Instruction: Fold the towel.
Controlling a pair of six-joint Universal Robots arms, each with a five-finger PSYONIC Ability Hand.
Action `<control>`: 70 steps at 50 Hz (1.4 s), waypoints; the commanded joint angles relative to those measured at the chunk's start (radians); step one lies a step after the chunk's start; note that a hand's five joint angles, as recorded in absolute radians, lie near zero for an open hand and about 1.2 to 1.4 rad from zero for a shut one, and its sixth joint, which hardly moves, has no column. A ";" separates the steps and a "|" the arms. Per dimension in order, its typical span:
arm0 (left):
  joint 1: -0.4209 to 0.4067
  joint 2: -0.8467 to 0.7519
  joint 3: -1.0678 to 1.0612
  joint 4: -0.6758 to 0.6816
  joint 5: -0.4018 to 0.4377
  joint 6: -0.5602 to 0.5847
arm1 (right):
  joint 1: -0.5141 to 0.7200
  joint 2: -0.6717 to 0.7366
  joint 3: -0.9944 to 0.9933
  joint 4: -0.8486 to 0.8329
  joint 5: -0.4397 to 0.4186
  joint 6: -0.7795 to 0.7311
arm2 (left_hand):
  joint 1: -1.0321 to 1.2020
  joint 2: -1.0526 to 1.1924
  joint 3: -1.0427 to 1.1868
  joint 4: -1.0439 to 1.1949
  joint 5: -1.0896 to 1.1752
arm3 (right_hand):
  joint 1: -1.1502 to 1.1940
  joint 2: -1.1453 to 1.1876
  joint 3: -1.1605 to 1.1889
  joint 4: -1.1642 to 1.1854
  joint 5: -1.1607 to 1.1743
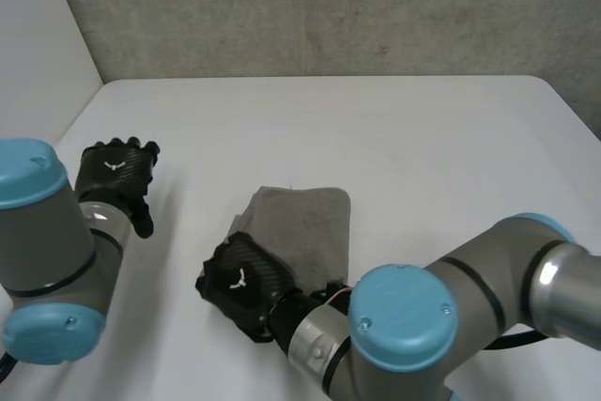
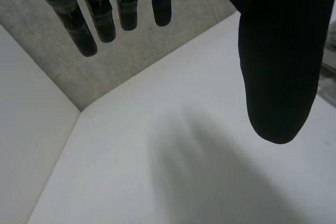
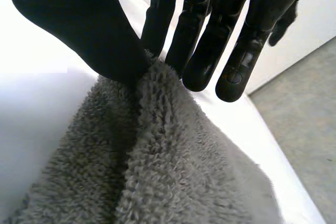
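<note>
The grey towel (image 1: pixel 305 223) is lying folded near the middle of the bench (image 1: pixel 423 129), toward its near edge. The right hand (image 1: pixel 239 279) is resting on the towel's near-left corner. Its wrist view is showing thumb and fingers (image 3: pixel 197 51) pinching a raised ridge of cloth. The left hand (image 1: pixel 115 176) is hovering by the bench's left edge, well apart from the towel, its fingers straight and holding nothing.

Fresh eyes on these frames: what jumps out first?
The grey towel, folded small at the middle of the white table. The right hand sits at its near corner, pinching a raised fold between thumb and fingers. The left hand hangs open over the table, apart from the towel.
</note>
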 commanded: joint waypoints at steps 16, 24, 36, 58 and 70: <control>-0.052 0.001 -0.015 0.000 0.058 -0.045 | -0.165 -0.183 0.031 0.080 0.194 0.204 | 0.028 0.034 0.030 0.034 0.034 | 0.442 0.222 0.208 0.204 0.237; -0.066 0.004 -0.021 0.000 0.058 -0.045 | -0.348 -0.361 0.189 0.095 0.193 0.217 | 0.025 0.031 0.027 0.031 0.031 | 0.442 0.222 0.208 0.204 0.237; -0.100 0.004 -0.020 0.005 0.058 -0.047 | -0.647 -0.461 0.420 0.115 0.129 0.196 | 0.025 0.031 0.027 0.031 0.031 | 0.442 0.222 0.208 0.204 0.237; -0.115 0.004 -0.034 0.006 0.057 -0.047 | -0.645 -0.557 0.382 0.138 0.095 0.147 | 0.020 0.025 0.021 0.025 0.025 | 0.442 0.222 0.208 0.204 0.237; -0.126 0.007 -0.037 0.005 0.052 -0.048 | -0.168 -0.372 0.221 0.083 0.058 0.122 | 0.014 0.019 0.015 0.019 0.019 | 0.442 0.222 0.208 0.204 0.237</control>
